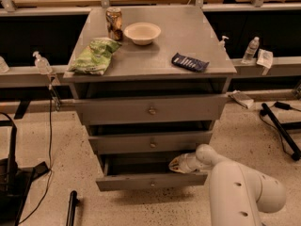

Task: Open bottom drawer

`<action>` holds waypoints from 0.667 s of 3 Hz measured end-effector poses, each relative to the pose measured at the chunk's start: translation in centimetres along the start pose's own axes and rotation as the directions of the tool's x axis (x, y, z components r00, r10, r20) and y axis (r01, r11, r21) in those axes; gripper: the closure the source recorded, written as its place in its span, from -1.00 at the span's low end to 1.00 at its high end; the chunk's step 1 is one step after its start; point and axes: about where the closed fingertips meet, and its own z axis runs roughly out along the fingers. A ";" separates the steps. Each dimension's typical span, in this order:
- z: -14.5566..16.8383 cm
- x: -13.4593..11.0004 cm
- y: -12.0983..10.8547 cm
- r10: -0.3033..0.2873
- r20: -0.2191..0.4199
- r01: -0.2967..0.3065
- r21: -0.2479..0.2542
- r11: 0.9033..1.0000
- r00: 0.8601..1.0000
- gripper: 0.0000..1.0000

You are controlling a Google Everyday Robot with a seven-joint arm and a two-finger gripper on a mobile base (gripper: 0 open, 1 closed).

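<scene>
The grey cabinet (155,55) has three drawers. The bottom drawer (141,181) is the narrowest and lowest, with a small round knob (152,183). It stands pulled out a little, its front tilted, with a dark gap above it. My gripper (175,164) reaches from the white arm (235,182) at lower right to the top right edge of the bottom drawer's front, just above it. The mid-sized drawer (153,142) and the widest drawer (150,109) sit above.
On the cabinet top lie a green chip bag (95,55), a can (114,23), a white bowl (142,33) and a blue snack bar (189,62). Bottles stand on side ledges (40,62) (251,50). A black stand (11,173) is on the floor at left, black poles (282,128) at right.
</scene>
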 end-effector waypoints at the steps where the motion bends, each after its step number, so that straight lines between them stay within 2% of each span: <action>1: 1.4 0.2 0.5 -0.005 0.005 0.006 -0.036 0.999 1.000 0.99; 2: 2.4 0.5 1.0 -0.006 0.009 0.007 -0.075 0.997 1.000 1.00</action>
